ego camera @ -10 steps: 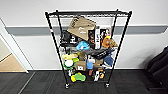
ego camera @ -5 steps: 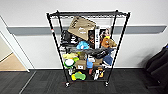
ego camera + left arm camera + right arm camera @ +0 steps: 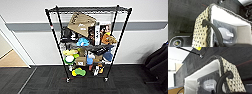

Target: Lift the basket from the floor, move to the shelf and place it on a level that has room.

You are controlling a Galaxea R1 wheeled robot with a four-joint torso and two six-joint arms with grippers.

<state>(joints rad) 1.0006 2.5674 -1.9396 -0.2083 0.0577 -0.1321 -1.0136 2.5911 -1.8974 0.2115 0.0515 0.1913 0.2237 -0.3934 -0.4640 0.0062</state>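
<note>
- the shelf (image 3: 87, 45) stands on the floor (image 3: 50, 82) against a pale wall with a grey band (image 3: 27, 26), on small caster feet
- its top level (image 3: 87, 9) is a flat wire grid with nothing resting on it
- the tiers below are crowded: a tilted cardboard box (image 3: 81, 23) leans near the top, with boxes, a blue item and orange toys beside and under it, and green and yellow things on the lowest tiers
- a strip of tan wood flooring (image 3: 11, 58) shows past a doorway edge at the left
- the basket (image 3: 205, 28) sits large in the left wrist view above the dark carpet, its white lining holding a clear-wrapped grey item with a white label (image 3: 229, 34)
- a dark curved gripper finger reaches over the rim at the basket's woven end wall
- in the right wrist view the basket (image 3: 230, 75) shows its opposite end, with the right gripper's dark curved finger over its rim
- whether either arm's jaws are open or closed on the rim cannot be told
</note>
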